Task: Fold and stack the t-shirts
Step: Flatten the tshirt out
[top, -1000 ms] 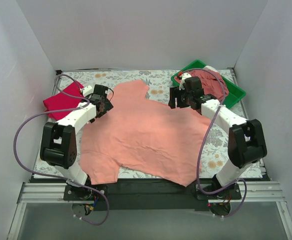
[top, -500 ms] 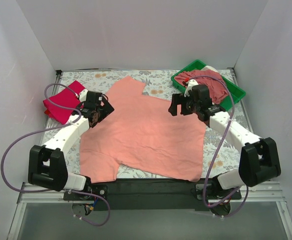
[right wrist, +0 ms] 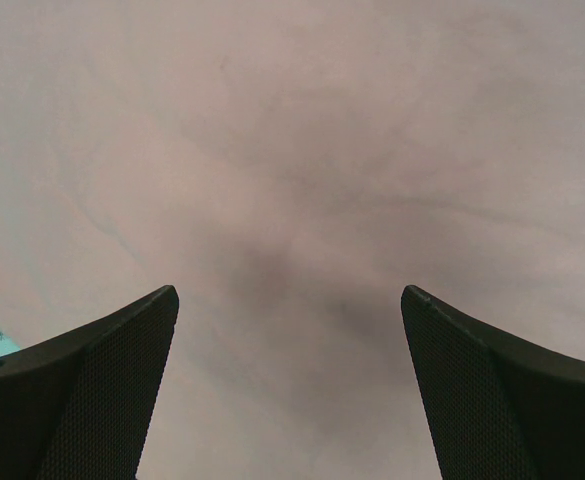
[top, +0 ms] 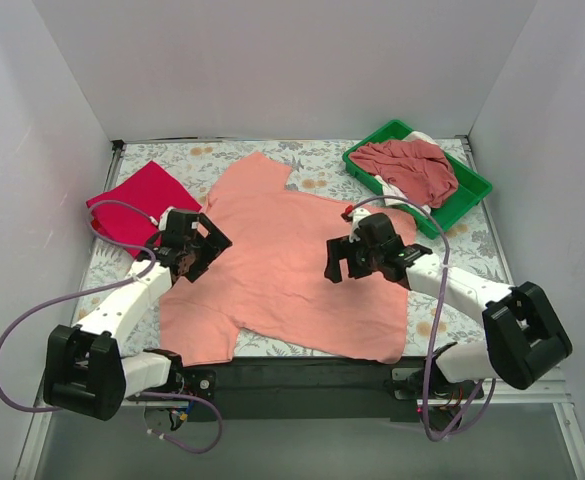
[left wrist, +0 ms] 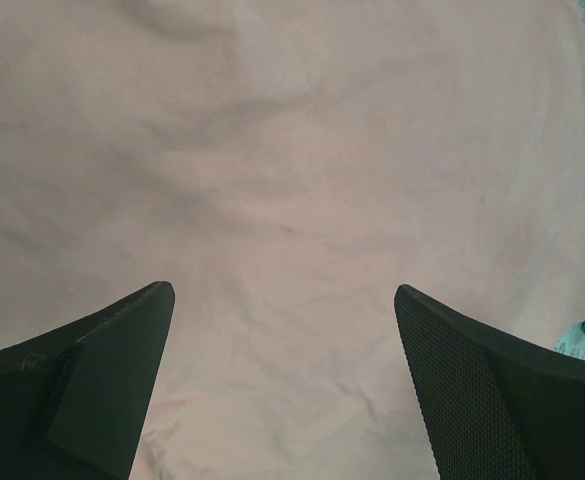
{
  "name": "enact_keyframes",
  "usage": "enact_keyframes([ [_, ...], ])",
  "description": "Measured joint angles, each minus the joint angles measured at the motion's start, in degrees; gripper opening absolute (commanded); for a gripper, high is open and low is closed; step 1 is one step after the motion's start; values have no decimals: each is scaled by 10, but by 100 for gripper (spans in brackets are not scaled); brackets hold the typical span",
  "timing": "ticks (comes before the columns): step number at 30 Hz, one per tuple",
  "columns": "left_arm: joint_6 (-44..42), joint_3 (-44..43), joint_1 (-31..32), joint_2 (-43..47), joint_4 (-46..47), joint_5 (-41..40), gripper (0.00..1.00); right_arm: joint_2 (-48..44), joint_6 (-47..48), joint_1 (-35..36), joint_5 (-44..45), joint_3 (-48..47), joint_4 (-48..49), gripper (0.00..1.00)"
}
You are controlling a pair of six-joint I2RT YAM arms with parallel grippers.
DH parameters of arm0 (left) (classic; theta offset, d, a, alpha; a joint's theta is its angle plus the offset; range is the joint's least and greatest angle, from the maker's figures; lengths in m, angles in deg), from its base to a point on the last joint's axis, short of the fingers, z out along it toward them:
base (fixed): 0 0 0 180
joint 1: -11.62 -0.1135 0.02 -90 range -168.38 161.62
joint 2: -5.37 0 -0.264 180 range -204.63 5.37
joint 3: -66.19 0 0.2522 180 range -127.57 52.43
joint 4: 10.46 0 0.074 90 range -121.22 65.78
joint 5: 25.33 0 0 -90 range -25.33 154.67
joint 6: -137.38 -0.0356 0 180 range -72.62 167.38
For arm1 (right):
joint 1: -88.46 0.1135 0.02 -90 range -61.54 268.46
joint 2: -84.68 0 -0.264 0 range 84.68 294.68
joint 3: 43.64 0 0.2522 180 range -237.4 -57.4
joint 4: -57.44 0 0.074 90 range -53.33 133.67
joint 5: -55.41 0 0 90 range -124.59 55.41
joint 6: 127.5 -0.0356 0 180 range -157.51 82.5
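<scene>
lying in green tray: rose-red shirt | left tool, right tool spread over salmon shirt

Left pincer and right pincer gape wide

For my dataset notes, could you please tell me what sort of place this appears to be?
Probably a lab booth for robot laundry practice: white walls enclose a floral-covered table, the left arm and right arm are mounted at its near edge, and a salmon-pink t-shirt lies spread out.
</scene>
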Motion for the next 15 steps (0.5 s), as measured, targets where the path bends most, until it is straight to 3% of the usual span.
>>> enact_keyframes([
  [6, -1, 21, 3, -20, 16, 38, 92, 59, -29, 27, 37, 0, -1, 98],
  [15, -10, 25, 19, -107, 68, 90, 93, 119, -58, -14, 79, -37, 5, 98],
])
